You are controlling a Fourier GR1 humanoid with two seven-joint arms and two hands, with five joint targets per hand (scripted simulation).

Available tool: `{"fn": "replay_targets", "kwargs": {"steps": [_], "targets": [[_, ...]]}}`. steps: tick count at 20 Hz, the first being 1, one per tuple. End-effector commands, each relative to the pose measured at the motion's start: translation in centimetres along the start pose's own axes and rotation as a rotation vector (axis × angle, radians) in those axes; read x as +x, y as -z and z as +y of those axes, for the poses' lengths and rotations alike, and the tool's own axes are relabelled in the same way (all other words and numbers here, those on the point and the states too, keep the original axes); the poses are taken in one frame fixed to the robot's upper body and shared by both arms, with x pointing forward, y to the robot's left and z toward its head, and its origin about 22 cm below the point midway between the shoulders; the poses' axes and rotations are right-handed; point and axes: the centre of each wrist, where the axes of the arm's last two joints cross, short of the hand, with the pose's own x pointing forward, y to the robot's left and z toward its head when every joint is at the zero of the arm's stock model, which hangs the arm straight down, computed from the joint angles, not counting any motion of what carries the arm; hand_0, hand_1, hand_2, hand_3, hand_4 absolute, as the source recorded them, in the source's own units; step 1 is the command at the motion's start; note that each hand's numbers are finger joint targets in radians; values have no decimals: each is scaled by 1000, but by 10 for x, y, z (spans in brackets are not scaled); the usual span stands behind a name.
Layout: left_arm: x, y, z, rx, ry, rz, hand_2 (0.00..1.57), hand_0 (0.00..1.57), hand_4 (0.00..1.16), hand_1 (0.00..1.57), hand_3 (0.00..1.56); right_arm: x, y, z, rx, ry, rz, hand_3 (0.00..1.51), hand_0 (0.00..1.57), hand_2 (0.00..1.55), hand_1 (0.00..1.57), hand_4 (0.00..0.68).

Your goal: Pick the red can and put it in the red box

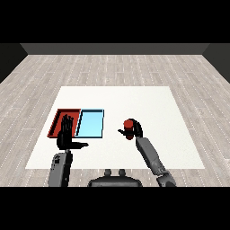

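The red can (128, 124) stands upright on the white table, right of the trays. My right hand (135, 130) is curled round it from the right and behind, with the thumb showing on the can's left side. The red tray (57, 117) lies at the left of the table. My left hand (66, 134) hovers over the red tray's near right part, fingers straight and pointing away, thumb stuck out to the right; it hides part of the tray.
The light blue tray (90, 123) lies right beside the red tray, between it and the can. The white table (134, 99) stretches wide behind and to the right of the can.
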Motion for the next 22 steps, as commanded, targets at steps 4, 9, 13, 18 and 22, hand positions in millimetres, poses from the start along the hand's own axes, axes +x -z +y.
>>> {"fn": "replay_targets", "kwargs": {"steps": [4,9,13,18,22], "targets": [[2,-16,-20,1,-12,-8,0,0,0,0,0,30,-7,9,-31,0,-112,1381,1544,1468,1544,586],[-13,-4,-13,-21,15,-10,0,0,0,0,0,55,-11,-14,-19,57,-192,1380,1539,1458,1539,583],[12,3,-25,-75,20,-21,0,0,0,0,0,75,-12,-24,-27,36,-275,1397,1538,1469,1538,617],[25,7,-57,-152,-62,57,0,0,0,0,0,112,-43,-50,12,72,-393,1398,1485,1441,1485,631],[22,24,-84,-184,-8,93,0,0,0,0,0,123,-54,-38,-16,76,-433,1382,1440,1405,1440,628]]}}
